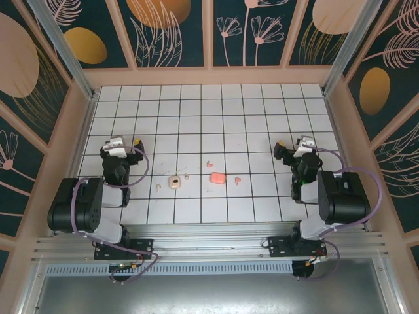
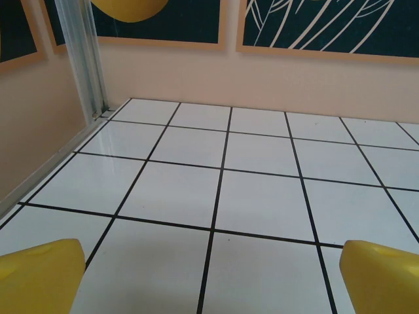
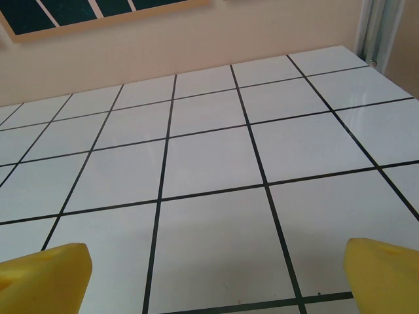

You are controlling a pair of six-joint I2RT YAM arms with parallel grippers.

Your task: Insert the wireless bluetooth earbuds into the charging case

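We are at the start. The left gripper (image 2: 209, 281) and the right gripper (image 3: 213, 281) stand wide open and empty at the sides of the table (image 1: 196, 118). The earbuds (image 1: 209, 163) lie scattered mid-table, near the pink case (image 1: 217, 176) and the cream case (image 1: 175, 182). Next, we judge, one arm must reach inward and pinch a bud.

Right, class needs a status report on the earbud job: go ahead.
Left end effector open, right end effector open, both empty. Four earbuds loose on tiles beside coral case and cream case. Nothing in the way.
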